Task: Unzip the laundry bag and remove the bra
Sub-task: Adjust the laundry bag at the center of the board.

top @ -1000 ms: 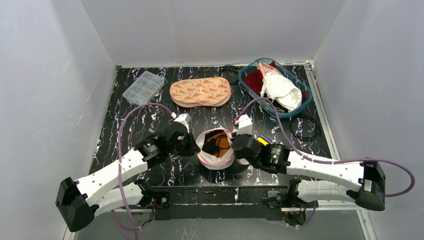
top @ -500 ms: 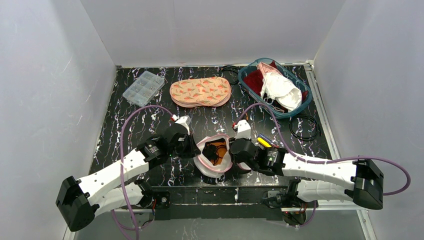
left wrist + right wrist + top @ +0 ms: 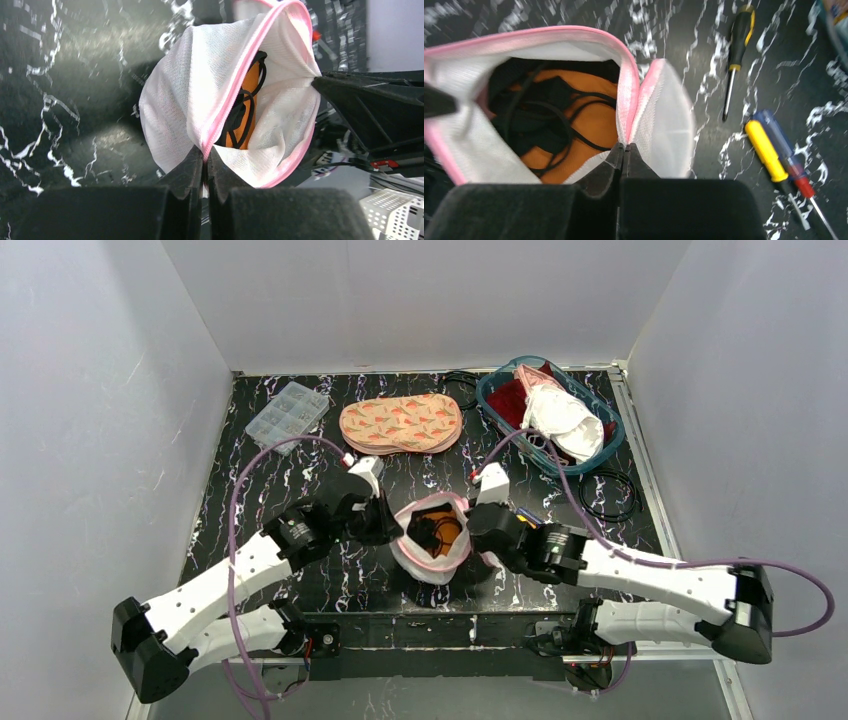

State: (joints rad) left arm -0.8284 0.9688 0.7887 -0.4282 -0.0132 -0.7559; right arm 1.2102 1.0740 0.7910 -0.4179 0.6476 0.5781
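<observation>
The open bag (image 3: 432,558) is held at the near middle of the worktop (image 3: 300,470), its pink rim pinched by the left fingers (image 3: 186,172) and the right fingers (image 3: 605,172). The orange bra (image 3: 591,125) is seen inside it.

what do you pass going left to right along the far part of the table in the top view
clear compartment box → peach patterned fabric item → teal basket holding red and white laundry
</observation>
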